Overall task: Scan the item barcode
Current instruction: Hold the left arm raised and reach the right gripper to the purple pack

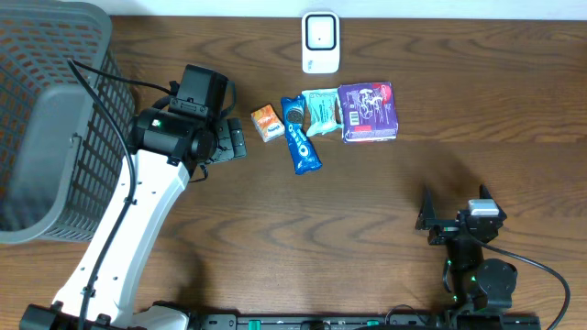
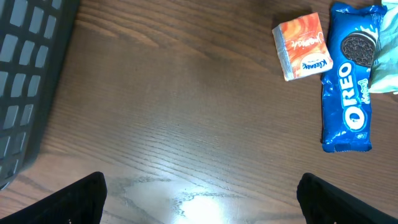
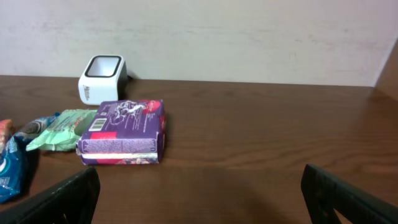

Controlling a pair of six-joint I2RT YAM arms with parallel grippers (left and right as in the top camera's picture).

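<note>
The left claw (image 2: pixel 200 202) gapes empty; ahead to its right lie a small orange box (image 2: pixel 303 45) and a blue Oreo pack (image 2: pixel 348 81). The right claw (image 3: pixel 199 193), equally wide, faces a barcode-labelled purple box (image 3: pixel 122 132) ahead-left.

Overhead looks down; both wrists see Oreo pack (image 2: pixel 347 106).

Soft, even light fills all three views. A pale glare patch sits on the counter (image 2: pixel 205 198) in the left wrist view; shadows are faint.
</note>
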